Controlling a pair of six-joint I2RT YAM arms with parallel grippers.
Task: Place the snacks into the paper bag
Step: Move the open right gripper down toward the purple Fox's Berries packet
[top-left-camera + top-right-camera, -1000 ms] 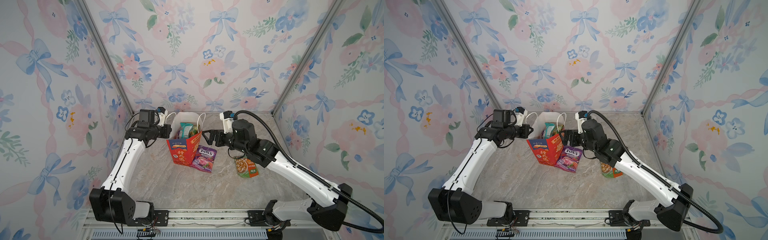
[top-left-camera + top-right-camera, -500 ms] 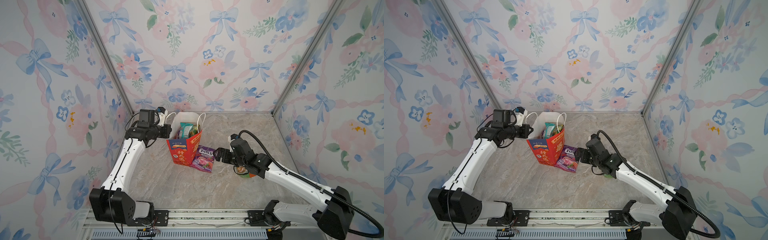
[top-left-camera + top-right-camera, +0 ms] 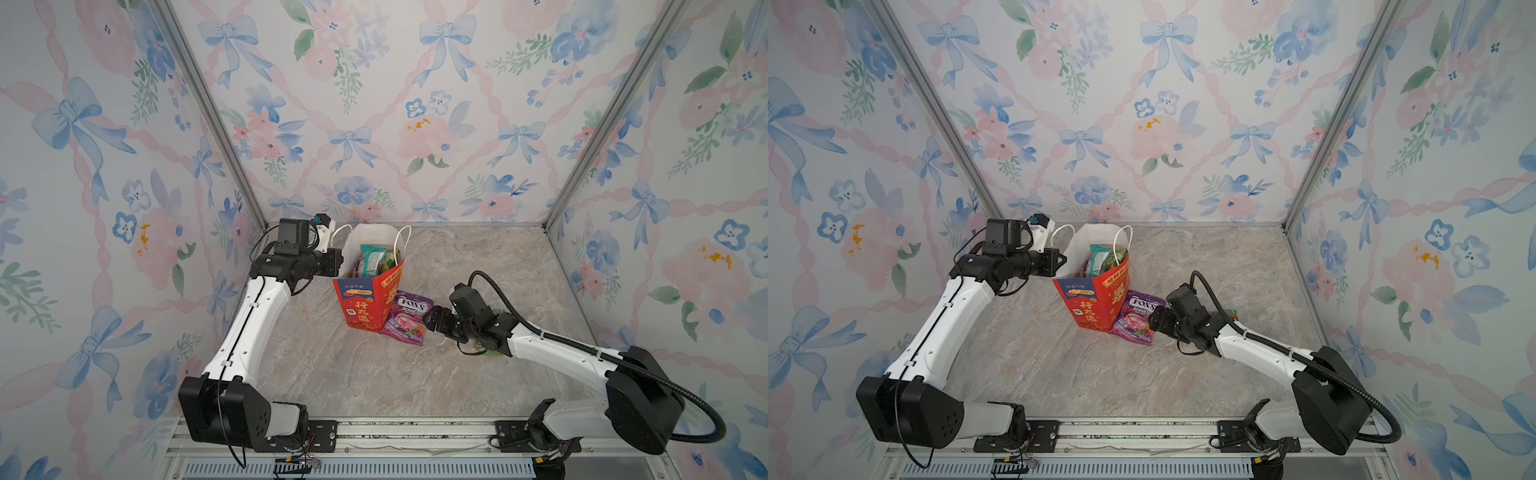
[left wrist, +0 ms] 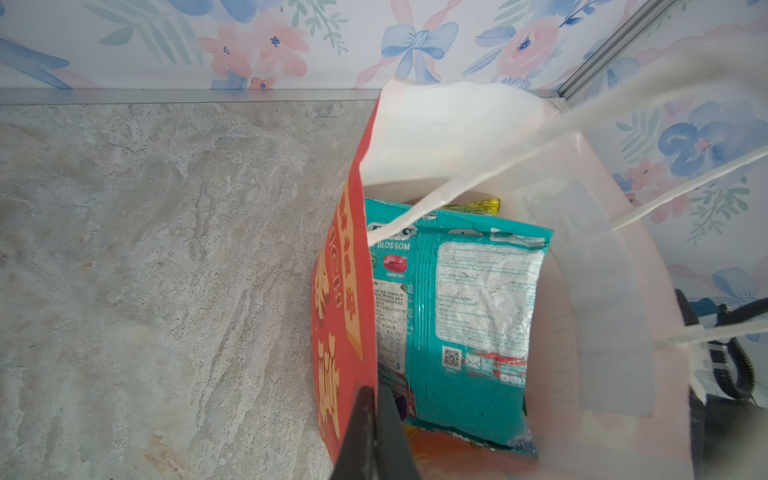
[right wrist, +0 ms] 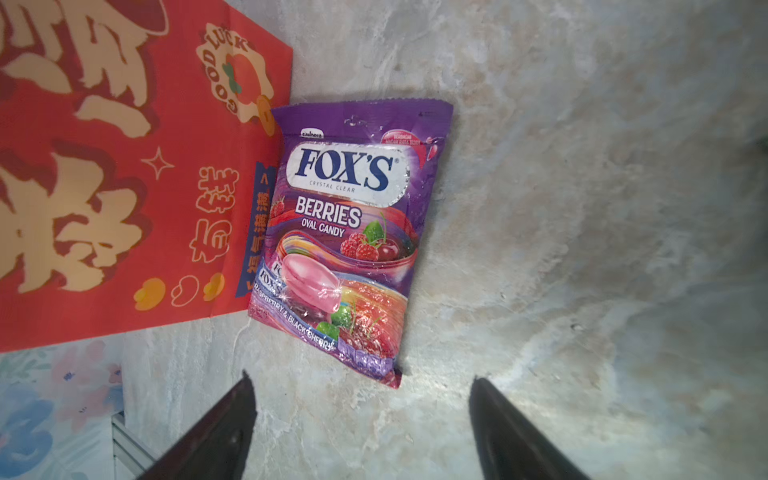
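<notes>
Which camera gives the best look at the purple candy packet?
The right wrist view: the purple candy packet sits mid-picture, label readable, against the paper bag. In both top views the packet is small; the left wrist view misses it.

Paper bag (image 3: 360, 305): one. Purple candy packet (image 5: 345, 232): one. Inside the bag: one teal packet (image 4: 469, 316), one yellow packet (image 4: 478, 205), others uncountable.

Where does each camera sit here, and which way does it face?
Top views: high at the front, looking down at the table; left arm and right arm show whole.
Left wrist: above the paper bag, looking in at a teal packet; left end effector pinches its wall.
Right wrist: low, facing the purple packet against the bag; open right end effector shows.
Shared: every view shows the bag.
</notes>
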